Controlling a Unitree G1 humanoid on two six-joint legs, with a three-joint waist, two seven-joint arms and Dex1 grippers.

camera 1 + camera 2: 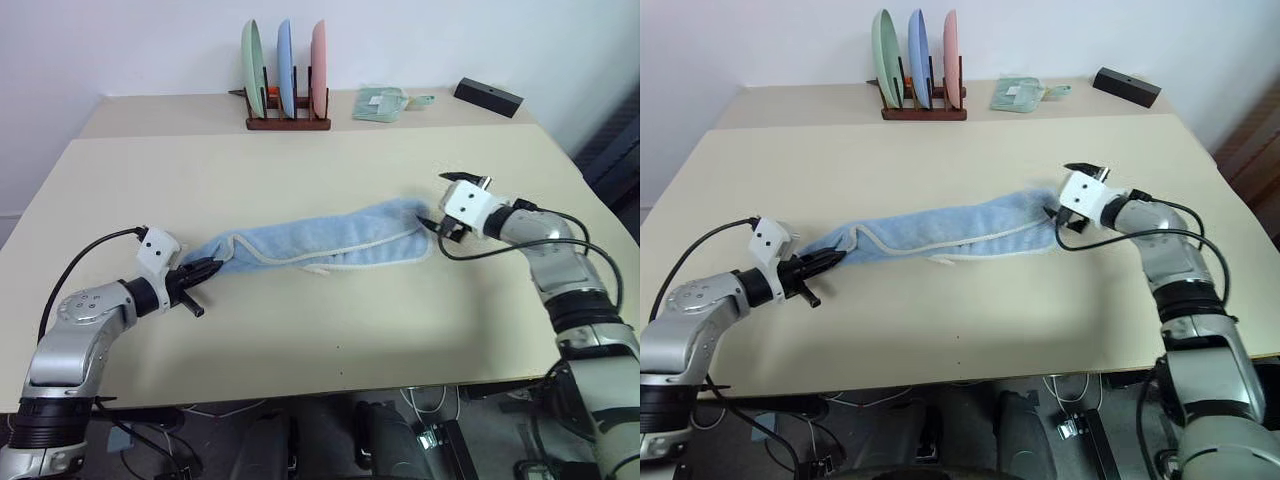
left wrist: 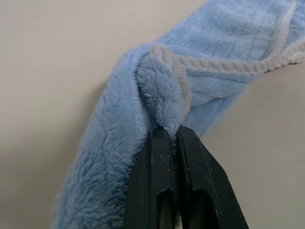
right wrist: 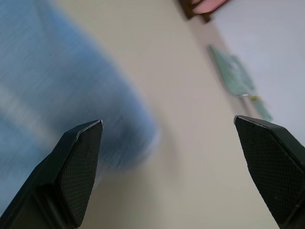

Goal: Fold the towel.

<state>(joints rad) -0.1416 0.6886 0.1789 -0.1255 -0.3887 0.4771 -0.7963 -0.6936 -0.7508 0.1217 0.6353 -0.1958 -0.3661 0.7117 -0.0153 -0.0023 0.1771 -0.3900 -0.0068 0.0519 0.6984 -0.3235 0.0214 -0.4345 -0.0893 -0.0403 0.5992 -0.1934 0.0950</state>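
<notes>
My left end effector (image 2: pixel 172 138) pinches one end of the towel (image 1: pixel 320 243) on the desk (image 1: pixel 300 340), while my right end effector (image 3: pixel 167 167) gapes beside the other end.

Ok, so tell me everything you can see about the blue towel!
The towel is light blue, fluffy terry cloth with a white stitched edge. It is bunched into a long roll stretched across the middle of the table. The left gripper is shut on one end, pinching a fold of cloth. The right gripper is open at the other end, with the cloth beside one finger, not held.
</notes>
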